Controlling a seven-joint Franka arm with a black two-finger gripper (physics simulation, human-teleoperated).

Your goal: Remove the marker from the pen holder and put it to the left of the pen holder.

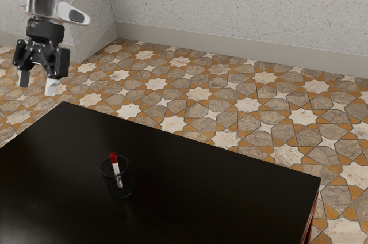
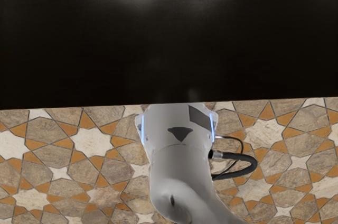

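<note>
Gripper (image 1: 38, 83) jaws apart; red-topped marker (image 1: 115, 167) leans in pen holder (image 1: 127, 183), well away from jaws, lower, twd ext. view's right.

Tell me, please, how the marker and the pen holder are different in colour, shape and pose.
Colour: the marker is white with a red upper end, while the pen holder is black.
Shape: the marker is a slim stick; the pen holder is a wider round cup, open at the top.
Pose: the marker leans inside, its red end above the rim, but the pen holder stands upright on the table.
Shared: the gripper holds neither.
</note>
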